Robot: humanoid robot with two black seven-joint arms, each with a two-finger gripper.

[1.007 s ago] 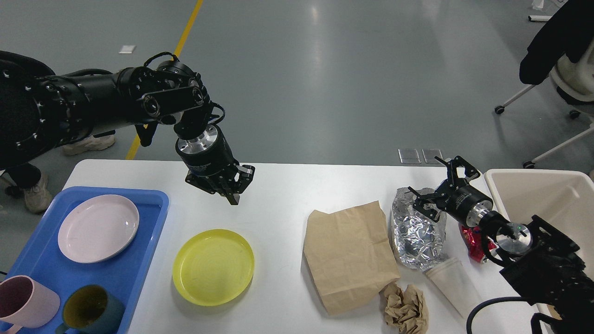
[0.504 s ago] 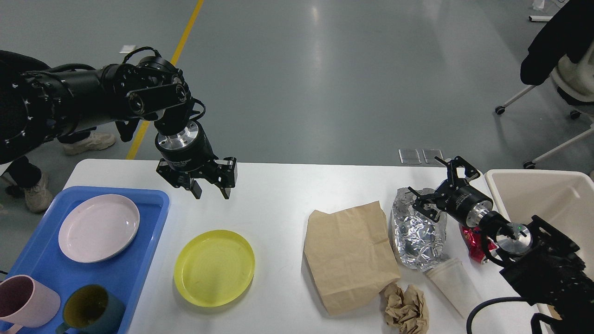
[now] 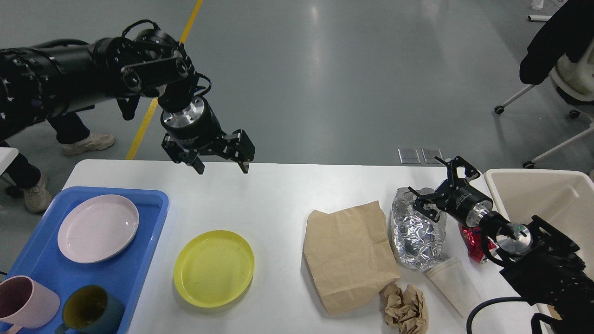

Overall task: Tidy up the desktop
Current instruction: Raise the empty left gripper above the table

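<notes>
Head view shows you the left gripper [image 3: 222, 166] spread wide above the large white rounded desktop [image 3: 278, 204], likely readying for the round yellow plastic plate [image 3: 214, 267], while the right gripper [image 3: 438, 189], fingers apart, hovers at the crumpled silver foil bag [image 3: 416, 234].
</notes>
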